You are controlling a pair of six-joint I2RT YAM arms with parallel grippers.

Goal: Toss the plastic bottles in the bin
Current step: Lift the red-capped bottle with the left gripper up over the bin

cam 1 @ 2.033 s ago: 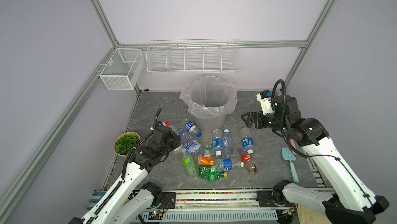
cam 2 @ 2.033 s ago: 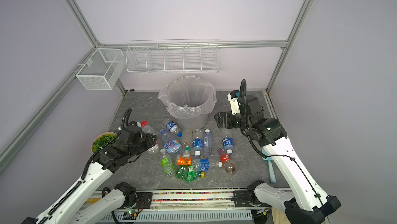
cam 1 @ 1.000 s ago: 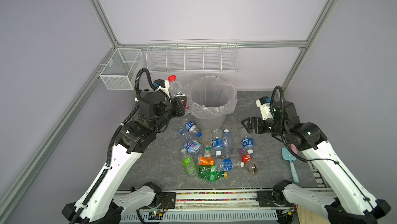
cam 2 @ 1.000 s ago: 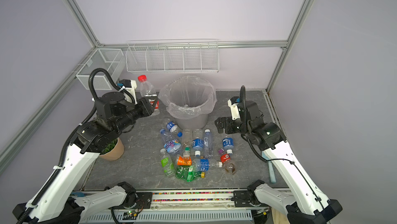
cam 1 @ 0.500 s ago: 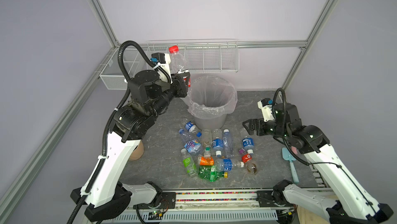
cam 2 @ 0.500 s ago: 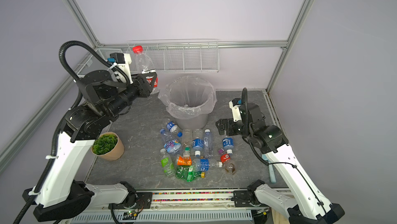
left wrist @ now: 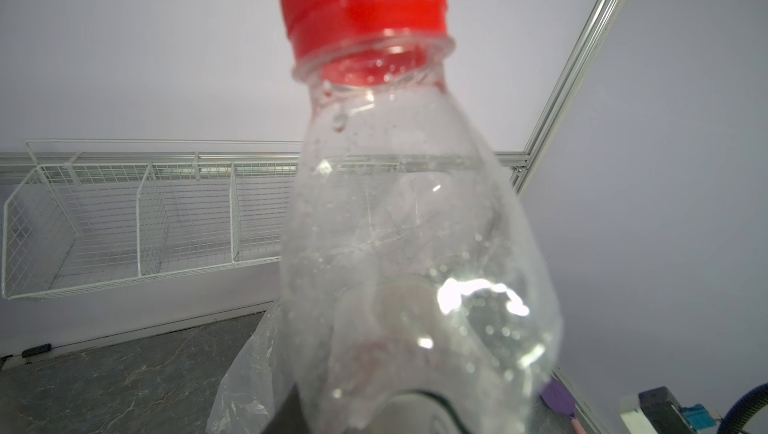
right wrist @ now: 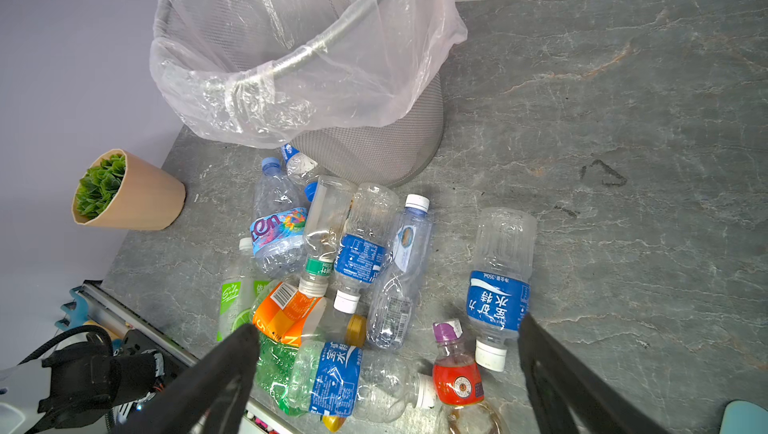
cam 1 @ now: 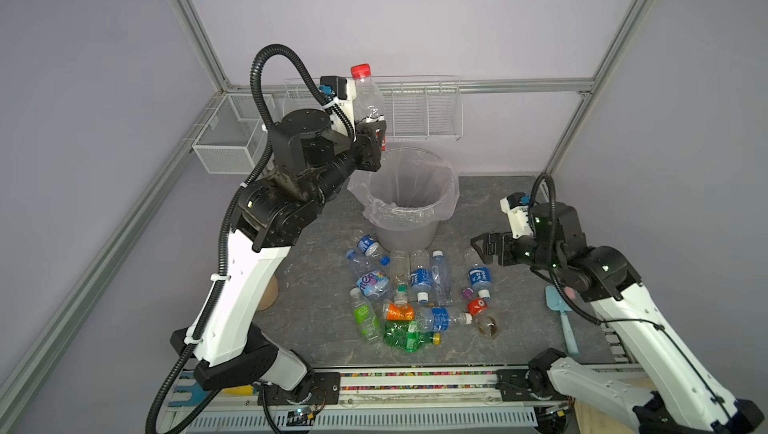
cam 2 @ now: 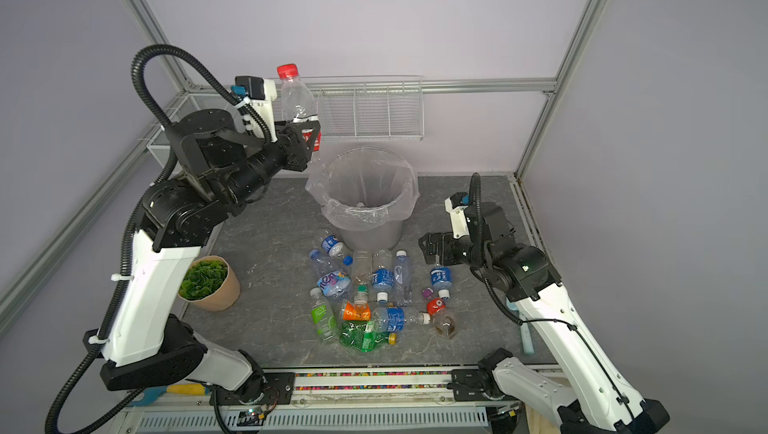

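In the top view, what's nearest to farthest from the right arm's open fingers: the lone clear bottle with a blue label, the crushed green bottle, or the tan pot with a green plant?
1. Clear bottle with a blue label, alone beside the right fingers.
2. Crushed green bottle, front of the pile.
3. Tan pot with a green plant, far left.

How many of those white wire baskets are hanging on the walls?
2: the long basket on the back wall, behind the bin, and the small basket on the left wall. None seems hidden.
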